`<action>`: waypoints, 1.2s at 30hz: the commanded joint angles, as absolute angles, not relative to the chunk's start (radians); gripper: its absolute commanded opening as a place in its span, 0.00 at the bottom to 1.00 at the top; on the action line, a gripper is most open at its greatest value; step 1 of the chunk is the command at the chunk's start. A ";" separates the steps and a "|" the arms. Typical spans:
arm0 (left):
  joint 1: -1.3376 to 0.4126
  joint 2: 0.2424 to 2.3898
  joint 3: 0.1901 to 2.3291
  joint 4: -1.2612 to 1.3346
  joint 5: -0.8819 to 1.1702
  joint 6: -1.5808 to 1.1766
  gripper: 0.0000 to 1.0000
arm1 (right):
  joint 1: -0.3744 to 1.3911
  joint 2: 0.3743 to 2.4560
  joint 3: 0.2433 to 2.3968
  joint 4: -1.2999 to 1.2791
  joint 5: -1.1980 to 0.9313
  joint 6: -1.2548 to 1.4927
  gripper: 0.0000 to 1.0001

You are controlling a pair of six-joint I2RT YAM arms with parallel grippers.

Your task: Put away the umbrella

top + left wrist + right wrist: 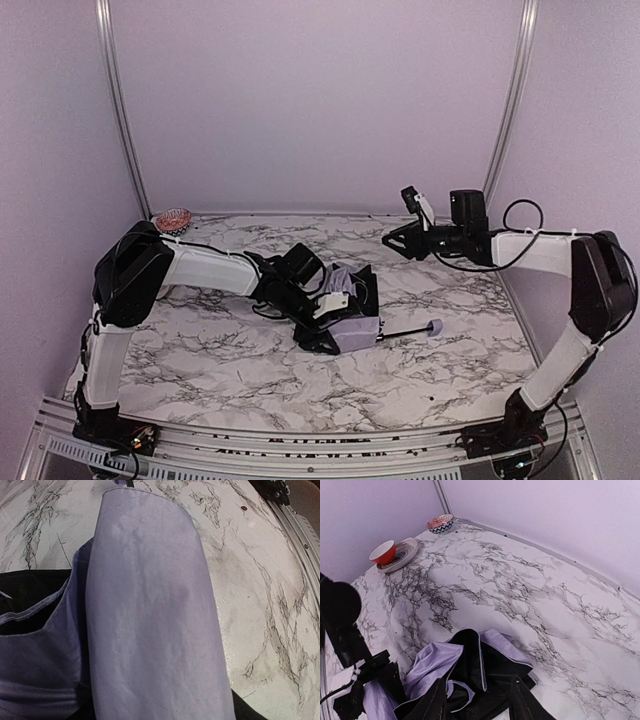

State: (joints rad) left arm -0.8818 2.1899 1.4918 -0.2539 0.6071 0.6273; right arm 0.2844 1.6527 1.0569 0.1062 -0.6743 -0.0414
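Top external: right gripper (398, 238) has its jaws spread, holding nothing. The left gripper (322, 335) is down on the umbrella (358, 328) (can't tell its grip).

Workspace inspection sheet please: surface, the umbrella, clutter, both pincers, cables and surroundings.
Surface: white marble-patterned table.
Job's things: umbrella lying mid-table, canopy crumpled, handle pointing right.
Clutter: patterned bowl in the far left corner; red bowl on a plate nearby.
Pincers: left pincer at the umbrella's fabric, opening hidden; right pincer open, raised, holding nothing.
Cables: black cable looped at the right wrist, off the table.
Surroundings: plain walls, metal frame posts.
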 commanded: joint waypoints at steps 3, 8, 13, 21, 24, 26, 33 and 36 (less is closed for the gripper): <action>-0.870 2.306 1.501 -0.522 0.652 0.566 0.66 | 0.517 1.417 0.827 0.056 -0.527 -0.561 0.45; -0.852 2.320 1.527 -0.553 0.673 0.554 0.65 | 0.613 1.291 0.715 0.031 -0.594 -0.767 0.53; -0.847 2.337 1.557 -0.603 0.675 0.557 0.63 | 0.727 1.252 0.588 0.115 -0.499 -1.007 0.70; -0.829 2.347 1.588 -0.664 0.686 0.577 0.60 | 0.789 1.393 0.578 0.201 -0.220 -1.155 0.75; -0.827 2.354 1.603 -0.683 0.691 0.585 0.60 | 0.792 1.439 0.571 0.300 -0.160 -1.167 0.77; -0.827 2.364 1.620 -0.698 0.690 0.588 0.60 | 0.793 1.480 0.599 0.308 -0.146 -1.171 0.77; -0.824 2.371 1.635 -0.716 0.692 0.602 0.60 | 0.795 1.640 0.667 0.248 -0.110 -1.248 0.63; -0.816 2.386 1.638 -0.726 0.697 0.608 0.59 | 0.796 1.651 0.688 0.234 -0.106 -1.229 0.47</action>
